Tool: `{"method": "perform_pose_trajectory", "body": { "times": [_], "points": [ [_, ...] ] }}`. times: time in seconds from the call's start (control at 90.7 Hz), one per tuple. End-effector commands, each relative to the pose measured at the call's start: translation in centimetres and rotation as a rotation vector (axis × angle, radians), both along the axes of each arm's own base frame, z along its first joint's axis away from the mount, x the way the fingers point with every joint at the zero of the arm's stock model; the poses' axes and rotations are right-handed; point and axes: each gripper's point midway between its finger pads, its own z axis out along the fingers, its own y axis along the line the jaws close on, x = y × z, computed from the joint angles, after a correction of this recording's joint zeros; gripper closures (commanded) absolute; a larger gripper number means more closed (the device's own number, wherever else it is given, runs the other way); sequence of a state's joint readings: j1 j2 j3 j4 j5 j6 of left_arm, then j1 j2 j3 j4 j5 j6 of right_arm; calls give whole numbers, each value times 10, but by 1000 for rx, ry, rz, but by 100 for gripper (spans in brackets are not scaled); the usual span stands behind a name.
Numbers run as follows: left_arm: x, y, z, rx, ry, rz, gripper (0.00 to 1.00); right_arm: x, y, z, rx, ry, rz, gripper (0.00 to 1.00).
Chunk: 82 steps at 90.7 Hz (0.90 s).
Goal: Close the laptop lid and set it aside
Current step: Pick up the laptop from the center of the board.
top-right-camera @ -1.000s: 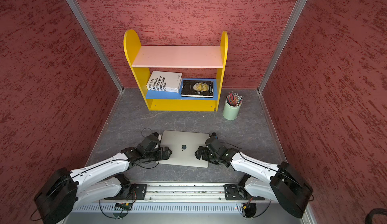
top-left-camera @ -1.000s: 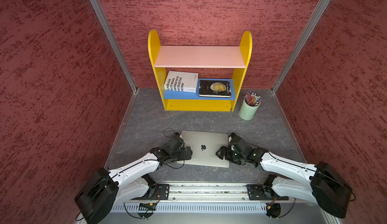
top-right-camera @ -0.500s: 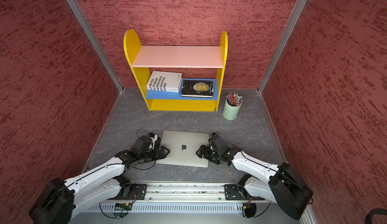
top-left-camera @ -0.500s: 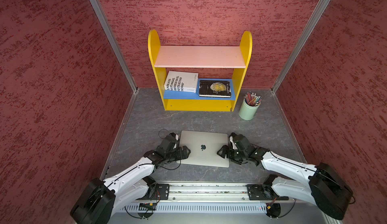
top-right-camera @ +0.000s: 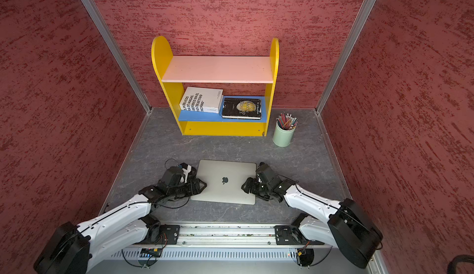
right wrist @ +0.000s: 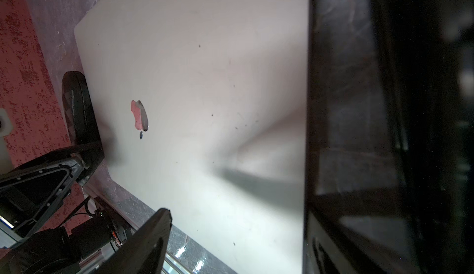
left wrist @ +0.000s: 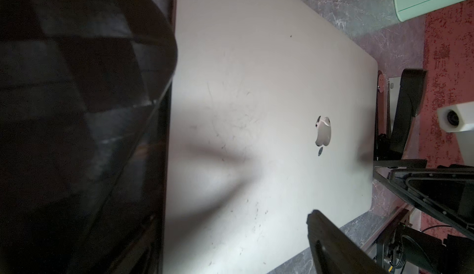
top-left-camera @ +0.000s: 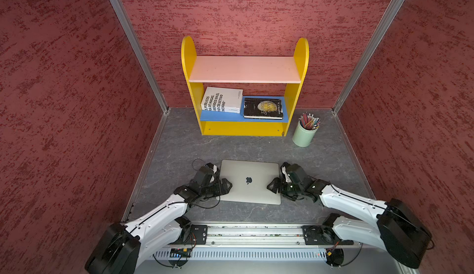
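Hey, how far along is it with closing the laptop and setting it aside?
Done: the thin silver-grey aluminium laptop lies flat on the grey table, apple-logo lid shut. In hand: the left gripper and right gripper flank its side edges, jaws open, no grip visible. Remaining: grasp it and set it aside.

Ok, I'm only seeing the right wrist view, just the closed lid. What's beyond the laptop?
Observer: A yellow shelf stands against the back wall, beyond the laptop.
Operator: Anything on it?
Observer: A white book and a black book, side by side on its blue lower board.
Operator: Anything beside it?
Observer: A green cup of pencils, on the robot's right of the shelf, apart from it.
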<state>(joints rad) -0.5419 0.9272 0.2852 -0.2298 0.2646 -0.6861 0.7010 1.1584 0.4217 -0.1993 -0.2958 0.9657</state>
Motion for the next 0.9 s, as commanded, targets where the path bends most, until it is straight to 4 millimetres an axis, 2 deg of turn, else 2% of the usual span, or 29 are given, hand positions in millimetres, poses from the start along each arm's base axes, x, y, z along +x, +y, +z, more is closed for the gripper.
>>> {"method": "perform_pose_trajectory", "body": {
  "times": [0.0,0.43,0.893],
  "points": [
    [-15,-49,53,-287,-33,-193,11,8,55,76,307,-128,141,16],
    [-17,-52,74,-364,-57,-190,19,7,60,108,403,-178,148,18],
    [-17,-54,87,-411,-73,-181,32,10,57,128,433,-237,129,23]
  ]
}}
